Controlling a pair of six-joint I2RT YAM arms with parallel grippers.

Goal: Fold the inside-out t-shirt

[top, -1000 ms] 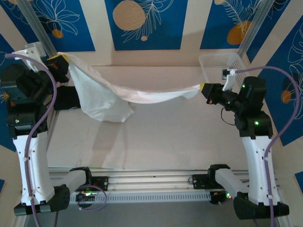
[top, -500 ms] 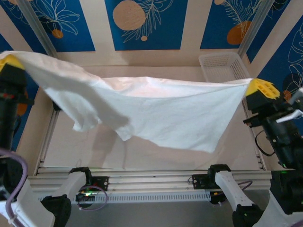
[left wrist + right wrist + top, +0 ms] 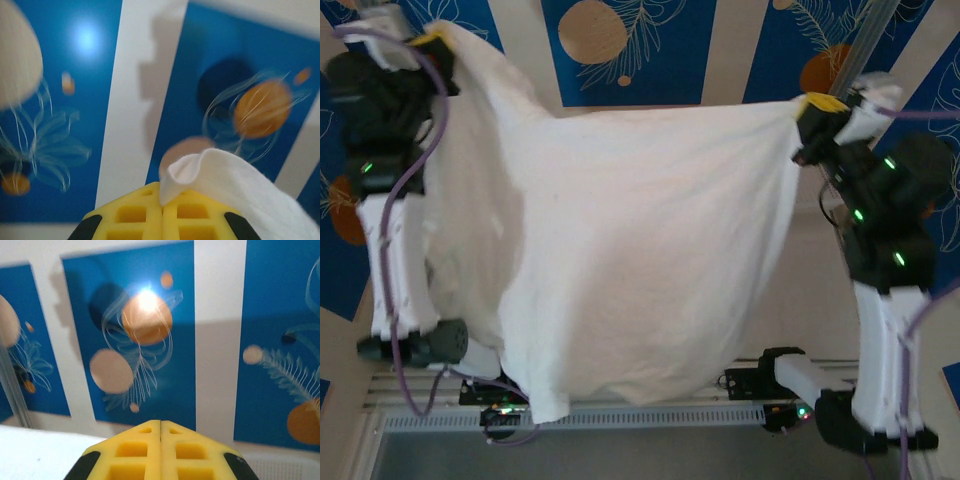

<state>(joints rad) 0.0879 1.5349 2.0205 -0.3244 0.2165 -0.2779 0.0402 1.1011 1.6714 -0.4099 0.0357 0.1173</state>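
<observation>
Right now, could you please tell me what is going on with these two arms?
The two arms hold the white t-shirt up in the air, stretched between them like a curtain. The left hand is shut on one upper corner and the right hand is shut on the other. The cloth hangs spread out, and no fold has been made yet.

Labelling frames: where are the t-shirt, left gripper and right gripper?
t-shirt (image 3: 640,240), top external view, middle of hanging cloth.
left gripper (image 3: 162,199), left wrist view, seam between shut fingertips.
right gripper (image 3: 160,432), right wrist view, seam between shut fingertips.
</observation>
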